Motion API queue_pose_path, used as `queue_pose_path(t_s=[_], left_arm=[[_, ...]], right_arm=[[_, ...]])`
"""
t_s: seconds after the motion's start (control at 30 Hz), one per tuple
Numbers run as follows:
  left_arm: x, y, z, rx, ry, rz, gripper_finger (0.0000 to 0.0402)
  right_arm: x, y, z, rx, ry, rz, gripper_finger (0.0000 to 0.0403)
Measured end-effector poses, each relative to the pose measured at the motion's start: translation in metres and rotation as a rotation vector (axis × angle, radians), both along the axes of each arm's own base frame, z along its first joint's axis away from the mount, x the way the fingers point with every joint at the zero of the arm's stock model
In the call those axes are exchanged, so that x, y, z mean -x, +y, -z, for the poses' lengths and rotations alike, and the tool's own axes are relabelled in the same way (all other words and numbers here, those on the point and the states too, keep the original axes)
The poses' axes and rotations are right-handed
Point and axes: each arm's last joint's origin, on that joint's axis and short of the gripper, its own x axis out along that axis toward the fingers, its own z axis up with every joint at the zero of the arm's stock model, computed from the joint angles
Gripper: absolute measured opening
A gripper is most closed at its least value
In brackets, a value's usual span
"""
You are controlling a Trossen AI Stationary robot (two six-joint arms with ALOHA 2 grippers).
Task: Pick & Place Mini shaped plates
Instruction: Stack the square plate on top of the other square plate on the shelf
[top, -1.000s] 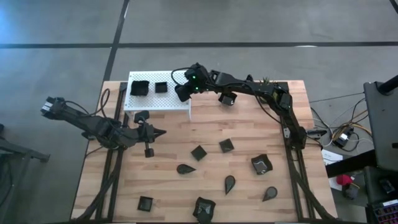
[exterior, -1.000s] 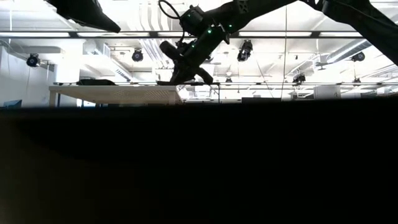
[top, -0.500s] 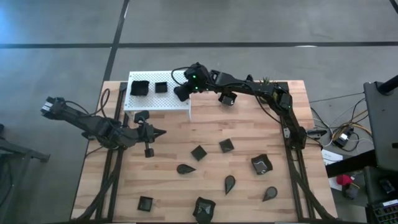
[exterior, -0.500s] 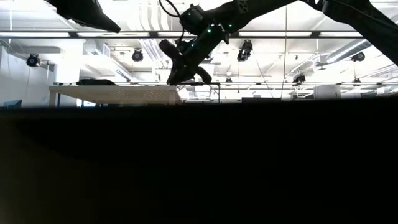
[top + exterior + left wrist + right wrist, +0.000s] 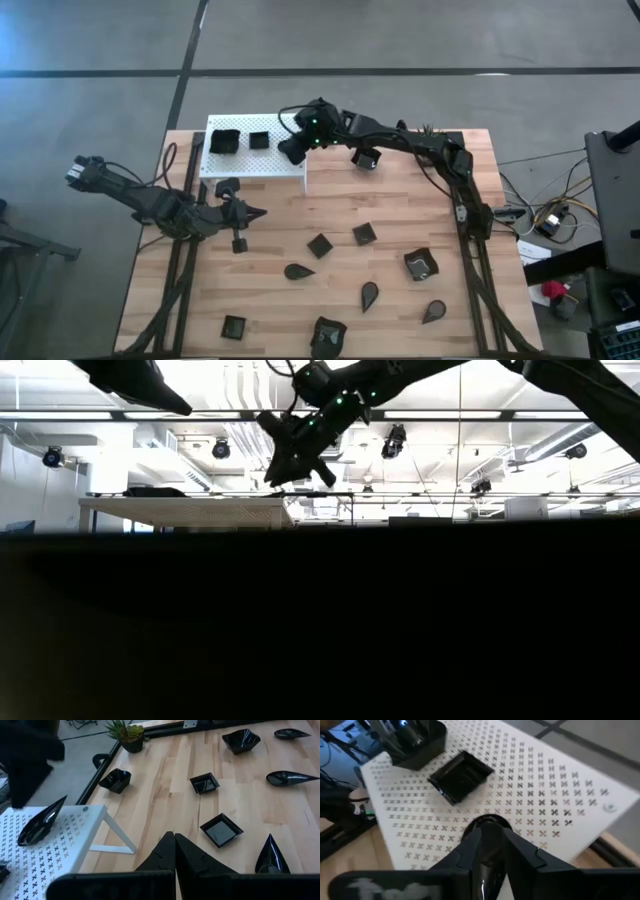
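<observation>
Black and glossy, a teardrop plate (image 5: 487,827) lies on the white perforated platform (image 5: 560,795) just beneath the right gripper (image 5: 487,845), whose fingers stand nearly shut above it. Farther ahead sits a small square plate (image 5: 461,776), then a larger one (image 5: 417,742).

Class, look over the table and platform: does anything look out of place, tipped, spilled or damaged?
Nothing stands out. Two square plates and a teardrop plate sit on the white platform; the other plates lie scattered but upright on the table. Nothing looks spilled or broken.
</observation>
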Motion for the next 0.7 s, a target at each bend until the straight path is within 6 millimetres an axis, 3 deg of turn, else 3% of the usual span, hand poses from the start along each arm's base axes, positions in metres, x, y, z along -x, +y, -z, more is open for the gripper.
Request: queue_pose_path(t_s=[0.17, 0.33, 0.47, 0.7], left_arm=[[0.0, 0.0, 0.001, 0.011, 0.002, -0.007, 0.0], [0.0, 0.0, 0.001, 0.011, 0.005, -0.006, 0.0], [0.001, 0.0, 0.001, 0.009, 0.01, -0.005, 0.0], [0.0, -0.002, 0.003, -0.018, 0.025, 0.019, 0.0]], right_arm=[[0.007, 0.006, -0.012, 0.037, 0.023, -0.032, 0.002], [0.018, 0.024, -0.032, 0.096, 0.069, -0.058, 0.0009], [0.026, 0.051, -0.045, 0.176, 0.152, -0.061, 0.0008], [0.039, 0.12, -0.064, 0.35, 0.261, -0.052, 0.0008]])
